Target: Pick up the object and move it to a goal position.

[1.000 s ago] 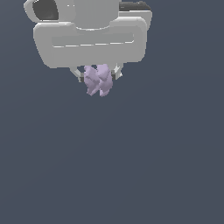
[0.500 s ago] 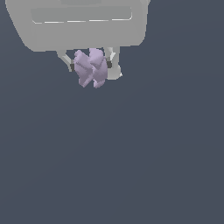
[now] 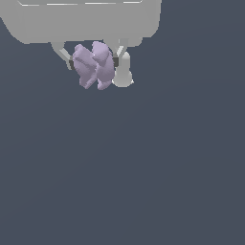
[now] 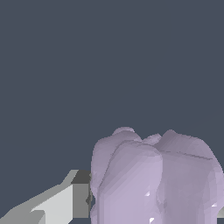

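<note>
The step in hand looks like the carry: the object (image 3: 94,65) is clamped between the fingers (image 3: 70,63) of the gripper (image 3: 93,63), which press it from both sides, and it hangs under the gripper near the top of the exterior view. No goal marker shows, so how far it has to go cannot be told. The next move calls for a firm grip while the arm travels. The gripper points down, its white body cropped by the frame.
</note>
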Available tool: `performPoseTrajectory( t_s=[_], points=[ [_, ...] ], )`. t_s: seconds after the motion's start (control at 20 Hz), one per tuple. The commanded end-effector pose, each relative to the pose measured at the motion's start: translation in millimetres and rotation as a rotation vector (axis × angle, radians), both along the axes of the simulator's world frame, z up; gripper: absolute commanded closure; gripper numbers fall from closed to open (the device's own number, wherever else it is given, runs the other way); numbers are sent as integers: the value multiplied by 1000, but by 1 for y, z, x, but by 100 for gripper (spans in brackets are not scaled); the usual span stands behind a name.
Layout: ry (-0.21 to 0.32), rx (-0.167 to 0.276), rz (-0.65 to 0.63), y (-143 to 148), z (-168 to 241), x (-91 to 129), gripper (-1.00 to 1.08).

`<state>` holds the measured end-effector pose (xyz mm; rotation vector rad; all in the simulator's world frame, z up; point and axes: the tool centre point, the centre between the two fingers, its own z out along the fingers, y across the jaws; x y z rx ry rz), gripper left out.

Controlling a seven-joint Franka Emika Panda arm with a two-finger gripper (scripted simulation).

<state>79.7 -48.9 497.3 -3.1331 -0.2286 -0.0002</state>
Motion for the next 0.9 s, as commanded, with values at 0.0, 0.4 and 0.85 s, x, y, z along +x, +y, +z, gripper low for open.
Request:
performPoseTrajectory(
  t_s=[0.0,0.4,0.85],
  points=[
    [0,0,0,-1,3,1,108],
    [0,0,0,-2,6,2,108],
    [0,0,0,-2,6,2,108]
  ],
)
